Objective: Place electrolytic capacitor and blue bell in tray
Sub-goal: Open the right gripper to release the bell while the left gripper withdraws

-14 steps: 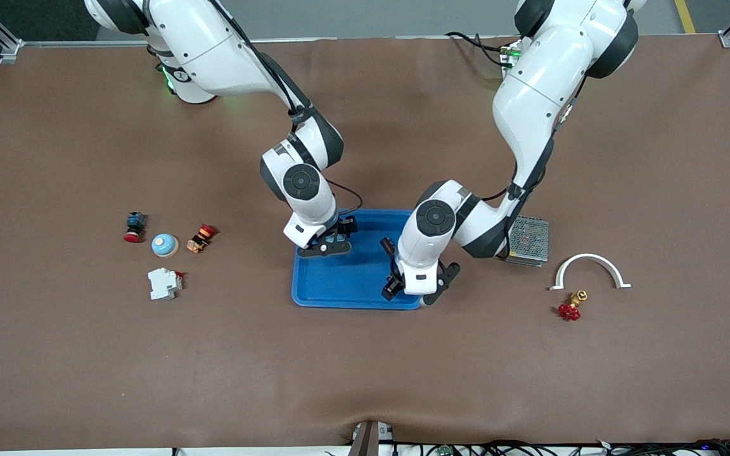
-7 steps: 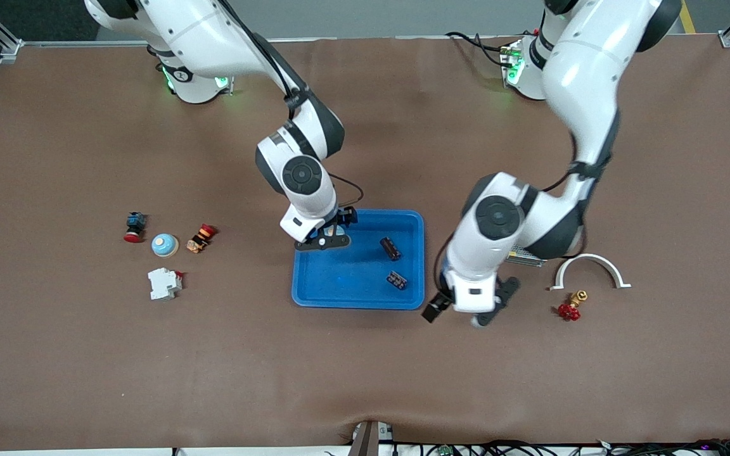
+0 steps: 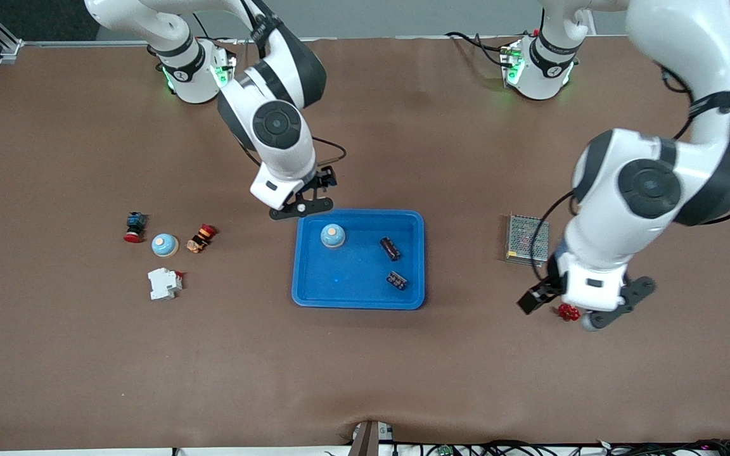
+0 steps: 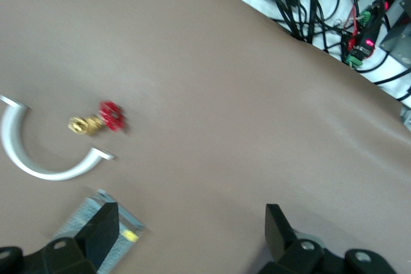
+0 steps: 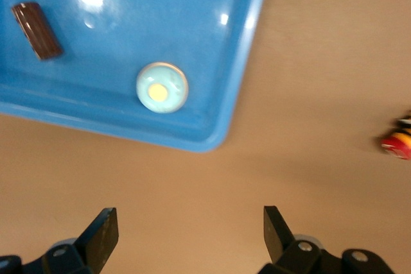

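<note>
The bright-blue tray (image 3: 358, 306) lies mid-table. In it are a blue bell (image 3: 332, 235) and two dark electrolytic capacitors, one (image 3: 390, 248) farther from the front camera than the other (image 3: 397, 279). My right gripper (image 3: 305, 201) hangs open and empty over the table beside the tray's rim on the robots' side. Its wrist view shows its open gripper (image 5: 189, 229), the bell (image 5: 162, 87), one capacitor (image 5: 38, 30) and the tray's corner (image 5: 218, 139). My left gripper (image 3: 561, 311) is open and empty over the table toward the left arm's end; the wrist view shows the left gripper (image 4: 191, 229) open.
A second blue bell (image 3: 165, 244), two red push buttons (image 3: 134, 227) (image 3: 201, 237) and a white breaker (image 3: 164, 283) lie toward the right arm's end. A grey mesh box (image 3: 525, 239), a red valve (image 4: 103, 119) and a white arc (image 4: 45, 168) lie near the left gripper.
The left arm swung from over the tray toward its own end, leaving a capacitor in the tray. The right gripper rose and drew back toward the robots, uncovering the bell in the tray.
</note>
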`<state>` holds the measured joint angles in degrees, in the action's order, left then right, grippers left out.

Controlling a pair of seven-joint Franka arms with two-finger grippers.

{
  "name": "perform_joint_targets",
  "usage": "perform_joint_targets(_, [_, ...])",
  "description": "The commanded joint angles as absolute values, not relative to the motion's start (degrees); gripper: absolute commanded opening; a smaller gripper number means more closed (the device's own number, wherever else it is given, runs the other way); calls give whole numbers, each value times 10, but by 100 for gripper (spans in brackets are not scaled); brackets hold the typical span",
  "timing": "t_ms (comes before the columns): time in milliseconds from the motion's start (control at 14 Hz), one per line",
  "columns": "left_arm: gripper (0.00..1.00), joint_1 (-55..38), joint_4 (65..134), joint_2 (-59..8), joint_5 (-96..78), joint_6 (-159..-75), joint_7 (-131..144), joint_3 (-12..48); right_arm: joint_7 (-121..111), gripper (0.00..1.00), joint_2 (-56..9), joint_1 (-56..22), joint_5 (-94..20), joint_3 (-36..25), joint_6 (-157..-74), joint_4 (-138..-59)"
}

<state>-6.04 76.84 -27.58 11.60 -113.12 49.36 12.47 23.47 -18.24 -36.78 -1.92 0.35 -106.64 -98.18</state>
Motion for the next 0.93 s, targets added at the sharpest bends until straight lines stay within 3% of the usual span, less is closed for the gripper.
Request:
perform_joint_targets(0, [100, -40, 788, -236, 116, -1109, 443, 130, 181, 100, -133, -340, -8, 6, -1049, -1021])
perform_joint_targets(570, [100, -14, 797, -146, 100, -1018, 334, 127, 51, 100, -51, -283, 50, 6, -1056, -1103])
perform_joint_targets(855, [100, -11, 843, -84, 91, -984, 252, 105, -80, 100, -38, -219, 50, 7, -1075, -1126])
